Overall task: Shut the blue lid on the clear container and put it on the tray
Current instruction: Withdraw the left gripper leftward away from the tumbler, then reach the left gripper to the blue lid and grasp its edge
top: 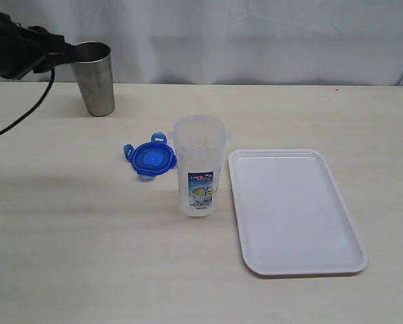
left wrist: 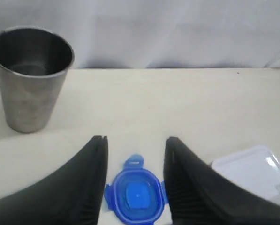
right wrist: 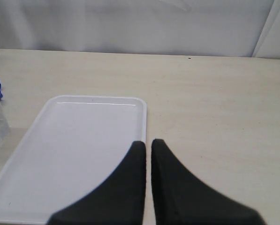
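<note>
The pale wood-grain table point(top: 86, 270) fills most of the exterior view, from the lower edge up to a white curtain point(top: 255, 40) that runs across the top of the frame.

The tray point(top: 292, 209) lies flat in the right half of the frame, right of centre and reaching toward the lower right, its long side running away from the camera. Nothing rests on it.

The left arm point(top: 19, 50), black with a cable hanging from it, comes in at the upper left corner, well above and away from the task's things.

The clear container point(top: 198, 165) stands upright at the centre of the frame, just left of the tray and apart from it. Its mouth is uncovered and its printed label faces the camera low on its side.

A grey steel tumbler point(top: 95, 79) stands upright in the upper left, near the back edge of the table, with the left arm's tip close to its rim.

The blue lid point(top: 150, 158) lies flat on the table just left of the container, at or nearly at its wall; contact is hard to judge.

In the left wrist view the left gripper point(left wrist: 136, 139) has its jaws parted and clasps nothing; the lid shows through the gap, on the table beyond.

The right gripper point(right wrist: 148, 142) has its jaws drawn together on nothing and is held short of the tray, out of the exterior view.
</note>
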